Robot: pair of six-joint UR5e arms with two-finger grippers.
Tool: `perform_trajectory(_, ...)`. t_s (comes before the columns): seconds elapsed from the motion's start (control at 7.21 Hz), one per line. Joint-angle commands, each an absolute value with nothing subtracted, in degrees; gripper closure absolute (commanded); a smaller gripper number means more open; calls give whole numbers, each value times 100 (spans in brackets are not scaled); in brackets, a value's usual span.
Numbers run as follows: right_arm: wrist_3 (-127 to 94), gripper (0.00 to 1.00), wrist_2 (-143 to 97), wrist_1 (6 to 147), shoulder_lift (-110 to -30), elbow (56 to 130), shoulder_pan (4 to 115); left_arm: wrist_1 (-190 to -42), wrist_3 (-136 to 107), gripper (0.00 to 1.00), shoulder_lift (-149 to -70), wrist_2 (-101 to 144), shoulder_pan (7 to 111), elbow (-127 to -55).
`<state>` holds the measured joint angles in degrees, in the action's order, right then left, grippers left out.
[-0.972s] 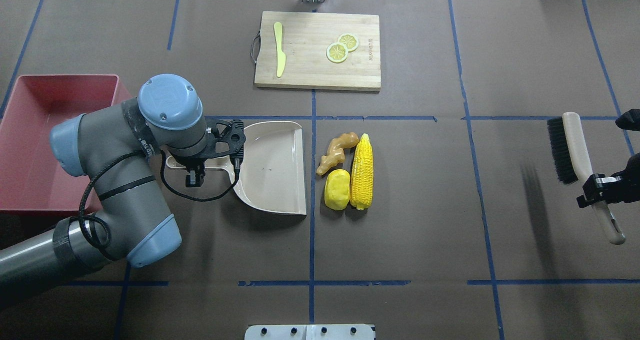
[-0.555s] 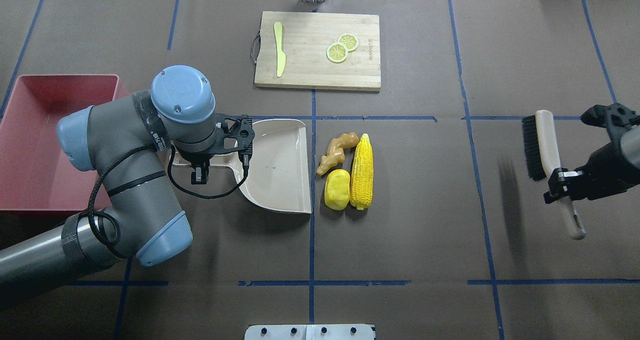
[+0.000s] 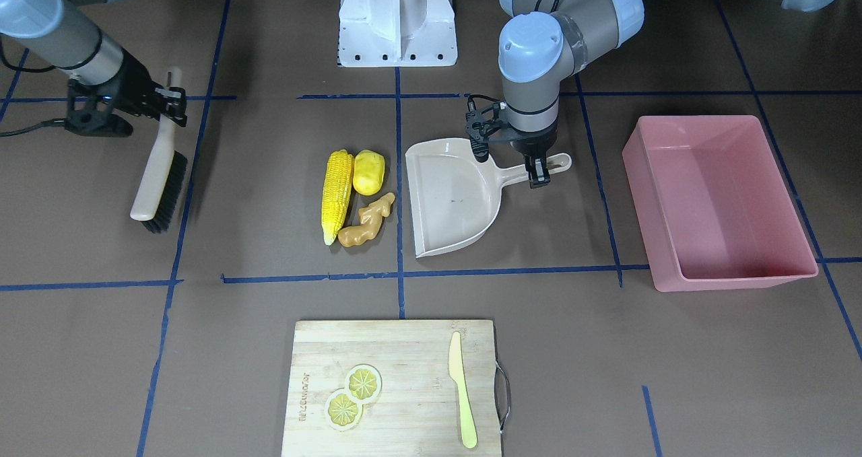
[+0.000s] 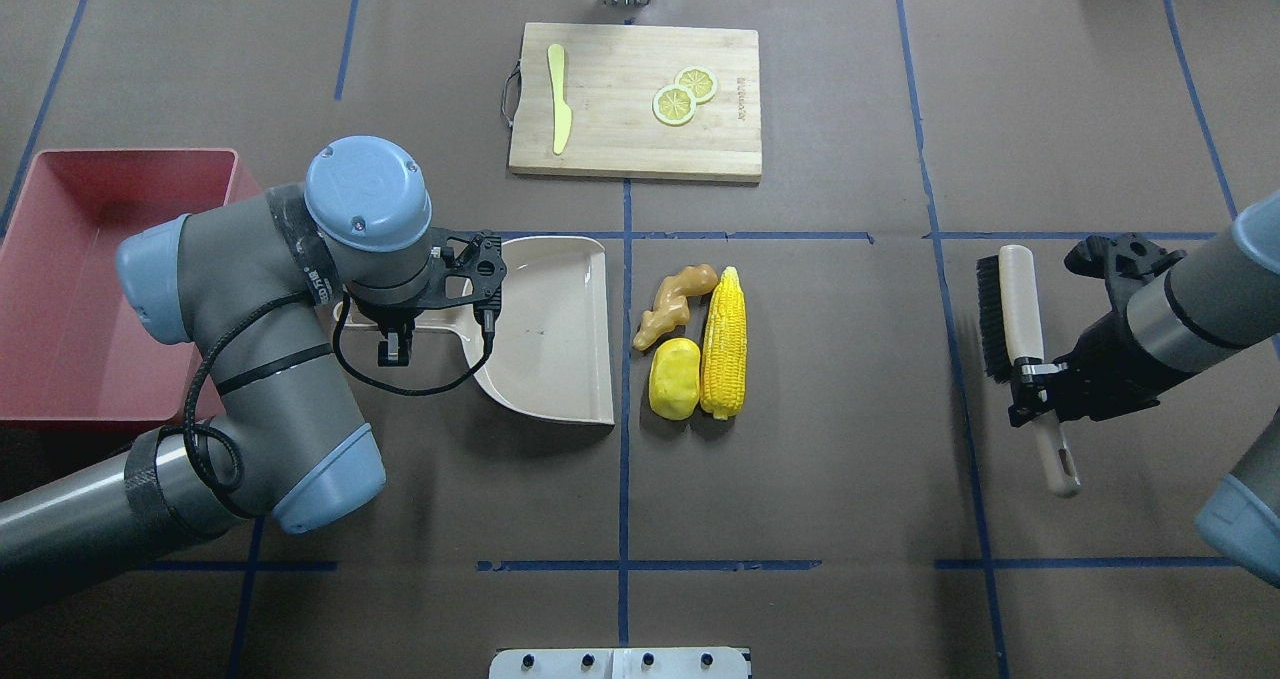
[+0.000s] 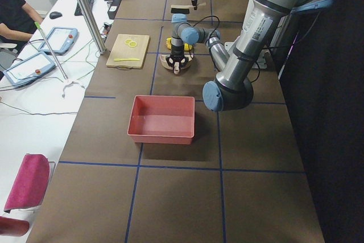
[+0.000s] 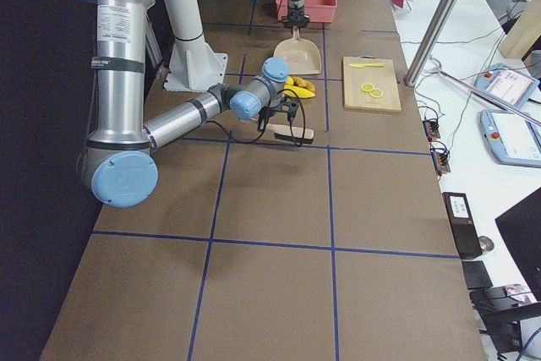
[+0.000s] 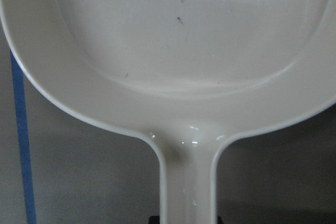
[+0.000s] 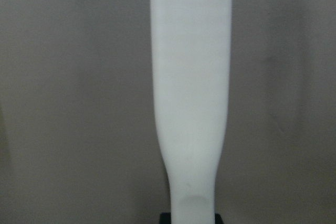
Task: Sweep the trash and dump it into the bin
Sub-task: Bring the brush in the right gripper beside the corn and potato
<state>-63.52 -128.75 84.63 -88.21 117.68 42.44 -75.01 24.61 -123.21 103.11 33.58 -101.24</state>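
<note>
Brush (image 4: 1015, 299) advanced; corn (image 4: 724, 344) far from right end effector (image 4: 1034, 383).

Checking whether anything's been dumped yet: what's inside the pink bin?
Only bare pink floor shows inside the bin. Overhead, the left arm covers one side; the front-facing view shows it bare.

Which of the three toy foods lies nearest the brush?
The long yellow corn cob: it forms the side of the cluster facing the brush, while the ginger root and potato lie on the dustpan side.

Trash (image 4: 722, 344) between dustpan (image 4: 550, 329) and brush (image 4: 1020, 309)
</note>
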Motion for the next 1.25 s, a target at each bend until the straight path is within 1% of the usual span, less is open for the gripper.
perform_trajectory(0.0, -6407, 100, -12595, 9891, -7765, 11760, 3921, -7506, 2461, 100, -12357, 10091, 3287, -10125)
perform_trajectory(0.28, -6399, 100, -12534, 10221, -7332, 11489, 3578, -7506, 2452, 100, -12366, 10064, 3287, -10134)
perform_trajectory(0.42, -6398, 100, -12516, 10570, -7182, 11479, 3473, -7506, 2461, 100, -12358, 10063, 3287, -10134)
perform_trajectory(0.56, -6398, 100, -12333, 11426, -6772, 11479, 3245, -7506, 2461, 100, -12366, 10063, 3278, -10134)
perform_trajectory(0.69, -6390, 100, -11896, 11739, -6376, 11278, 2956, -7497, 2461, 100, -12366, 10063, 3252, -10134)
perform_trajectory(0.97, -6390, 100, -11830, 11751, -5882, 10603, 2778, -7506, 2452, 100, -12366, 10063, 3243, -10116)
perform_trajectory(1.11, -6390, 100, -11813, 11716, -5871, 10513, 2743, -7497, 2452, 100, -12358, 10063, 3191, -10081)
